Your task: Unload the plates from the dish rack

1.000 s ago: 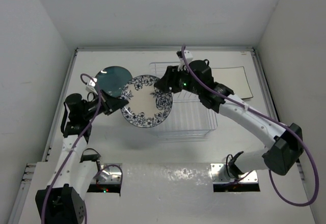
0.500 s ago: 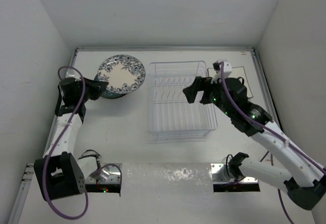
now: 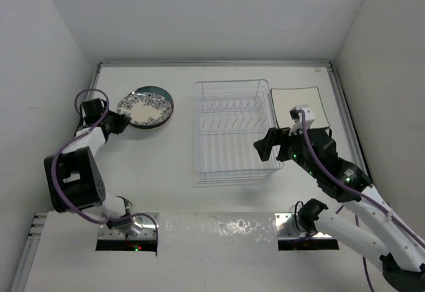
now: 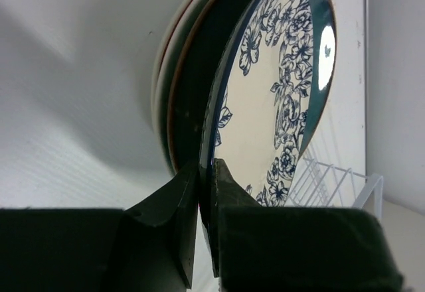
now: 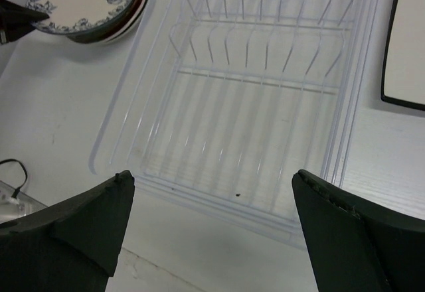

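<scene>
The see-through wire dish rack (image 3: 234, 129) stands mid-table with no plates in it; the right wrist view (image 5: 252, 86) shows its bare prongs. My left gripper (image 3: 118, 123) is shut on the rim of the white floral plate (image 3: 143, 107), which lies on top of a stack of round plates at the far left. In the left wrist view the floral plate (image 4: 272, 93) sits between my fingers (image 4: 169, 219) above teal and red-rimmed plates (image 4: 182, 86). A pale square dark-rimmed plate (image 3: 299, 106) lies right of the rack. My right gripper (image 3: 267, 147) is open and empty above the rack's near right corner.
White walls enclose the table on the left, back and right. The arm bases and mounting plates sit at the near edge. A purple cable loops over each arm. The square plate's edge shows in the right wrist view (image 5: 405, 53).
My left gripper carried the floral plate from beside the rack to the far left and lowered it onto the stack. My right arm pulled back from the rack toward the near right.
</scene>
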